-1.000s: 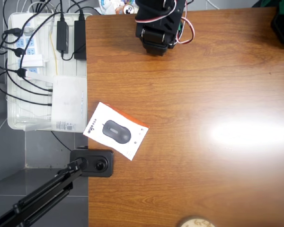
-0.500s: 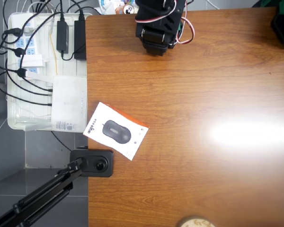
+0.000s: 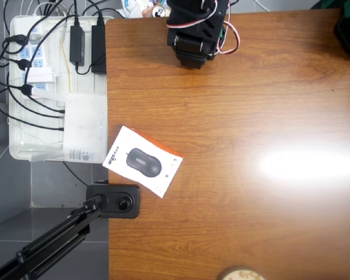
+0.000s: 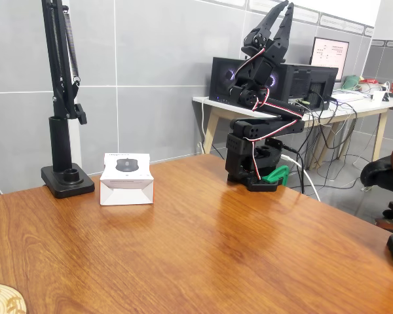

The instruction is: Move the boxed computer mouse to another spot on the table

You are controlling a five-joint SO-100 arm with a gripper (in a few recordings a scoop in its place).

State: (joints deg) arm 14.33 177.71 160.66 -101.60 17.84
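I see the boxed mouse (image 4: pixel 126 178) resting on the wooden worktop (image 4: pixel 203 248) beside a black stand base (image 4: pixel 67 180), arm folded at the far edge, gripper (image 4: pixel 280 12) raised high, fingers slightly parted

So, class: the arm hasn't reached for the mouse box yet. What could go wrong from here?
1. The box lies at the table edge; a push could tip it off.
2. The lamp base sits right beside it and may block the gripper.
3. The box is flat and wide, so the fingers may slip.
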